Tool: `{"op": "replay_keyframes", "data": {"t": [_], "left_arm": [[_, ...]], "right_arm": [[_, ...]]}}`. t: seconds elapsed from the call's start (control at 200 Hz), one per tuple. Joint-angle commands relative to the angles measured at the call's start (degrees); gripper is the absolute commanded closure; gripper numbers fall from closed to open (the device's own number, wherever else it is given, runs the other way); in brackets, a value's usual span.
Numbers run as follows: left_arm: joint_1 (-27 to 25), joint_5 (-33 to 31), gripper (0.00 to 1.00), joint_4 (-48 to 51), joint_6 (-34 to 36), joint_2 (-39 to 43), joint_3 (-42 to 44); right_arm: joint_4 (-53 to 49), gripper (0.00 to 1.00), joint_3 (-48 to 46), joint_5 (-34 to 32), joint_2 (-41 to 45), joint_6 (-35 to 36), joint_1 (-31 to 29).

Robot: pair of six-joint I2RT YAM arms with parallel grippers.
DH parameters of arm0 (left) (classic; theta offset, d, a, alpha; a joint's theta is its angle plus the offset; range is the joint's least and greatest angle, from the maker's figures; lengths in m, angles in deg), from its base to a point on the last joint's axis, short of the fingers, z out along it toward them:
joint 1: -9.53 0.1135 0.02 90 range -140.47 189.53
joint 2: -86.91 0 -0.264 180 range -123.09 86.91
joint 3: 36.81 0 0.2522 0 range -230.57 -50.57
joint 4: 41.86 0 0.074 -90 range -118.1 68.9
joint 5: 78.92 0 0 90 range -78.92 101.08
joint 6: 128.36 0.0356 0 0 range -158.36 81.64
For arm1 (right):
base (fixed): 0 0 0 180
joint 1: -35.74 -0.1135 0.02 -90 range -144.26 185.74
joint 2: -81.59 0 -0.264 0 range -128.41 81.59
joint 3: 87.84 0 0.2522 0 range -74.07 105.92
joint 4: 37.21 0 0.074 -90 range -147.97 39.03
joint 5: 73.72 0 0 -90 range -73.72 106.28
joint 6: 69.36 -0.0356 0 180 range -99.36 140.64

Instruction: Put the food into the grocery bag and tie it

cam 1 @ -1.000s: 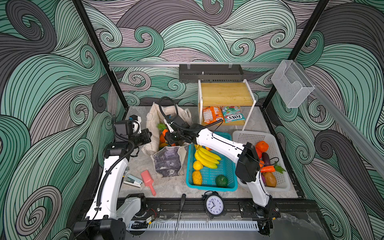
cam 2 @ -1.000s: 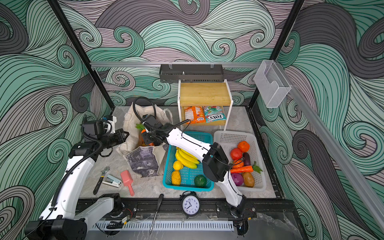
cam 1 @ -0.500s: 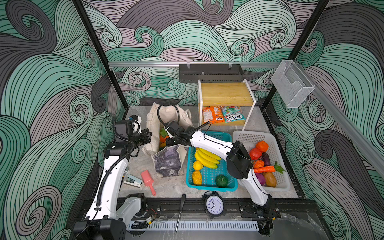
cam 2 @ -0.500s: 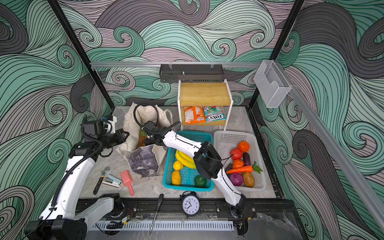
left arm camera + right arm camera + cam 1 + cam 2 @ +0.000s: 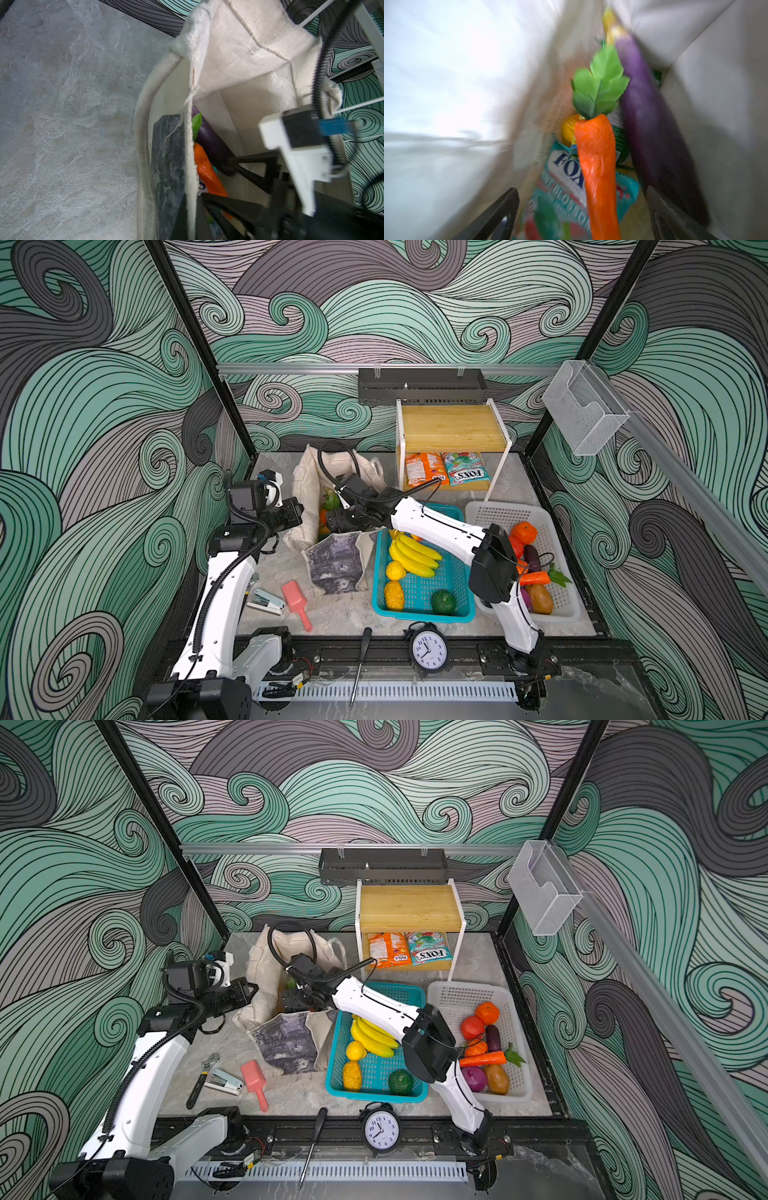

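Here's the right gripper (image 5: 582, 190), down inside the mouth of the grocery bag (image 5: 309, 485), jaws spread wide and gripping nothing. The carrot (image 5: 598, 166) lies loose between the fingers with a gap showing on each side, its green leaves at the end away from them. Just beside the carrot, the purple eggplant (image 5: 652, 133) leans against the bag's inner wall. Under the carrot sits a teal-red Fox's packet (image 5: 564, 187), with a yellow fruit (image 5: 569, 131) tucked in past it. That wrist view is blurred, so the finer detail is lost. Across the bag, the left gripper (image 5: 293, 512) is clamped tight on the rim, pinching the canvas, and that side of the rim is raised with the mouth gaping. The bag stands on the table (image 5: 353, 614) toward the back left in both top views. Its printed front panel (image 5: 336, 568) is flopped down onto the table toward the front. Just beside the bag comes the teal basket (image 5: 424, 616), with the bananas (image 5: 413, 558) and a few other fruits in it. Next along, the white basket (image 5: 498, 510) holds an orange (image 5: 524, 532) and more produce, partly hidden by the right arm. Behind the baskets stands the wooden shelf (image 5: 451, 427), and at the front edge there's a clock (image 5: 430, 651).
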Motion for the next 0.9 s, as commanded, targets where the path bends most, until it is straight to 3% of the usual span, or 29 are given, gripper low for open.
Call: {"op": "replay_keyframes", "data": {"t": [0.0, 0.27, 0.405, 0.525, 0.635, 0.73, 0.891], "left_arm": [[0.1, 0.8, 1.00, 0.0, 0.0, 1.6, 0.1], [0.1, 1.4, 1.00, 0.0, -0.3, 1.3, 0.1], [0.1, 1.2, 1.00, -0.4, -0.4, 1.8, 0.4], [0.0, 1.7, 1.00, -0.2, -0.4, 1.5, 0.2], [0.0, 1.0, 1.00, -0.2, -0.4, 1.6, 0.3], [0.1, 1.0, 1.00, -0.1, -0.3, 1.6, 0.3], [0.0, 1.0, 1.00, 0.0, -0.3, 0.8, 0.2]], "right_arm": [[-0.3, 0.03, -1.2, -2.2, 6.9, -1.6, -0.7], [10.8, 0.00, -18.2, -3.8, 24.8, -1.7, -1.5], [13.6, 0.01, -26.2, -9.9, 34.1, 1.4, -1.2], [12.8, 0.01, -30.6, -13.3, 37.9, 1.6, 1.0], [12.6, 0.05, -33.7, -9.4, 38.4, -2.1, 4.7], [13.9, 0.12, -35.6, -4.8, 36.9, -4.6, 6.6], [13.7, 0.36, -34.4, 0.0, 31.9, -6.1, 6.7]]}}
